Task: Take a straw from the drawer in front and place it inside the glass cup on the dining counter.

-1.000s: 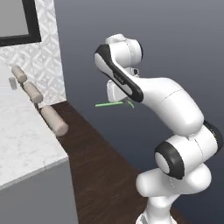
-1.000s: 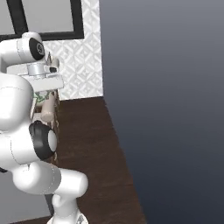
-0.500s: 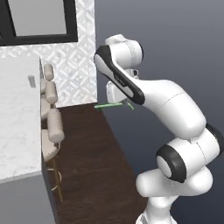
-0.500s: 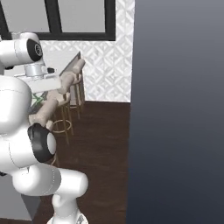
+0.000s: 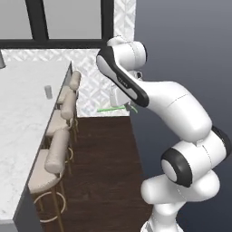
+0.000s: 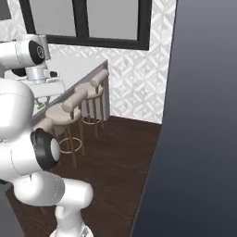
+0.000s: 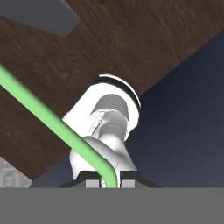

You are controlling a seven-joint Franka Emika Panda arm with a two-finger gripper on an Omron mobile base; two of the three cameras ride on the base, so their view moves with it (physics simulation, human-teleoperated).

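straw (image 7: pixel 52 120) in closed pincer (image 7: pixel 109 183)

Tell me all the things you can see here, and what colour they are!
thin bright green straw: one, green, pinched in the gripper, above the dark floor
small clear glass cup: one, colourless, standing on the counter
white marble dining counter: one, white with grey veins, on the left
tan round stools: three, tan, in a row along the counter's edge
black-framed window: one, black frame, back wall
gripper: one, shut on the straw
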